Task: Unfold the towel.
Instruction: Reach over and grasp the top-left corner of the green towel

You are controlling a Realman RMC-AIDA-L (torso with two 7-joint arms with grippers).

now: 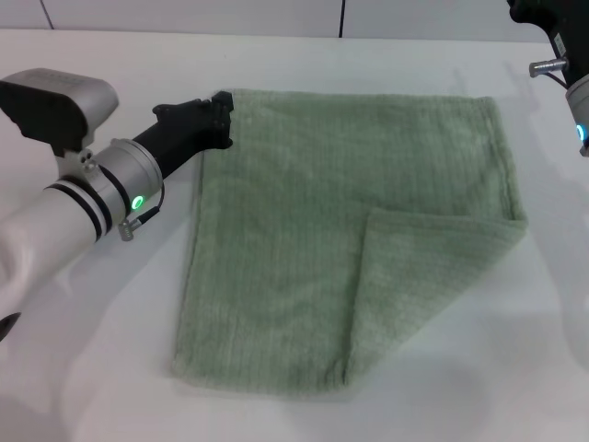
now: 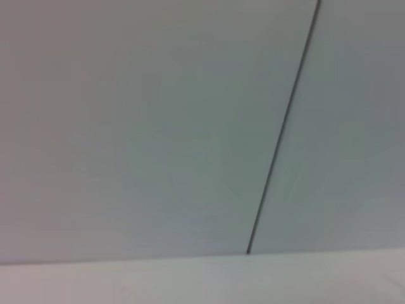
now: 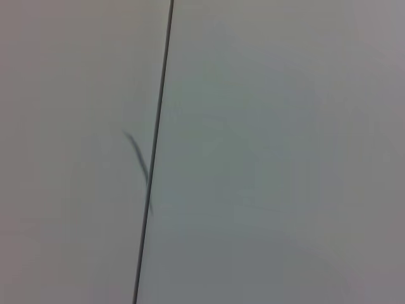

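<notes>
The left gripper (image 1: 219, 118) is held low above the table (image 1: 83, 350) at the far left corner of the towel (image 1: 294, 239), its black fingers over the hem there. They are closed above that corner, with no cloth between them.

From that corner the pale green towel spreads flat across the white table, mostly opened out. Its near right corner is still folded over, a triangular flap (image 1: 433, 276) lying on top of the main sheet with its crease running from the right edge down to the near hem.

The right gripper (image 1: 561, 46) hangs high at the far right edge of the head view, well apart from the cloth, and its fingers are cut off from sight.

The likely trouble: if the left gripper pulls on its corner, the whole towel may slide across the smooth table instead of the flap opening, or the corner may slip free if only the hem is caught.

Only the head view shows towel and arms. Both wrist views show only a pale panelled wall (image 2: 158, 126) with a dark seam (image 3: 155, 158).
</notes>
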